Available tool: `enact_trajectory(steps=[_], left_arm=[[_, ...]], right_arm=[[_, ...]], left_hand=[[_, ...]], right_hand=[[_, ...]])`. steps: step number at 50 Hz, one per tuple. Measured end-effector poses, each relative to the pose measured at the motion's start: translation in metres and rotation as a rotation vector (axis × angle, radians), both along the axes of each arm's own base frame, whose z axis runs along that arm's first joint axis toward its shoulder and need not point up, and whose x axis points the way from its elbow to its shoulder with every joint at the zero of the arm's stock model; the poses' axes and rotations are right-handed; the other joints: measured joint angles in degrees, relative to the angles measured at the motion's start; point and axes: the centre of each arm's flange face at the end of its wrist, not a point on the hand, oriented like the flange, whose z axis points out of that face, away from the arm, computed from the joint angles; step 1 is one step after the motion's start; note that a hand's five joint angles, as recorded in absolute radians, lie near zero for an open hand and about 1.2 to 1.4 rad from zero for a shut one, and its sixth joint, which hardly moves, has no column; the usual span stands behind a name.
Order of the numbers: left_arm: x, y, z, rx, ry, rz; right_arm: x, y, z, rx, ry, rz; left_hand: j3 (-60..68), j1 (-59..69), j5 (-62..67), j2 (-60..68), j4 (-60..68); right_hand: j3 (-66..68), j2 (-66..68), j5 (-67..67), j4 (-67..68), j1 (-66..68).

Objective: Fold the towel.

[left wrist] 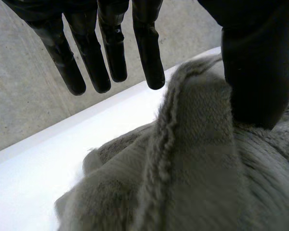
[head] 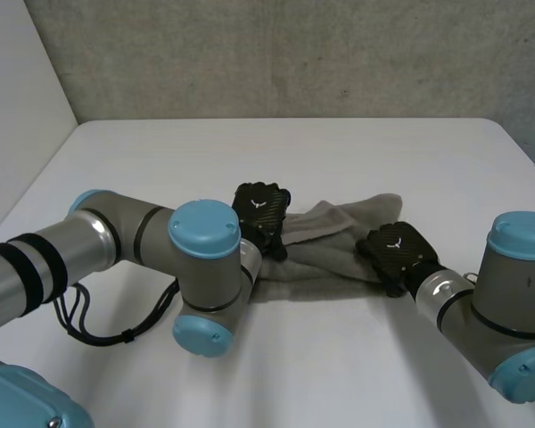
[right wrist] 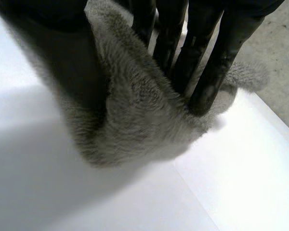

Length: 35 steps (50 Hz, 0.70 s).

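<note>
On the white table (head: 339, 152) we judge the bunched towel (head: 339, 236) barely folded: our left hand (head: 260, 209) lays its thumb on one end, fingers straight and free, while our right hand (head: 394, 250) pinches the other end.

- One towel (head: 339, 234): grey, a single crumpled piece, lying mid-table.
- Two hands, both black: left hand (head: 260, 214) at the towel's 9 o'clock end, right hand (head: 394, 251) at its 4 o'clock end.
- Two arms, grey with light-blue caps: left arm (head: 116, 241) reaches in from 8 o'clock, right arm (head: 508, 294) from 4 o'clock.
- One table (head: 276, 152), white.
- One wall (head: 294, 53), grey concrete, beyond the table's 12 o'clock edge.
</note>
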Motion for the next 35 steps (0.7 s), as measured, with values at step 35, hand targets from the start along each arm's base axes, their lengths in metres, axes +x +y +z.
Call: enact_trajectory(steps=[35], left_arm=[[-0.006,-0.001,0.007,-0.015,0.030,-0.011]], right_arm=[[-0.003,-0.002,0.000,-0.048,0.062,0.019]], left_hand=[[0.0,0.0,0.0,0.0,0.0]], right_hand=[[12.0,10.8,11.9,14.2,11.1]])
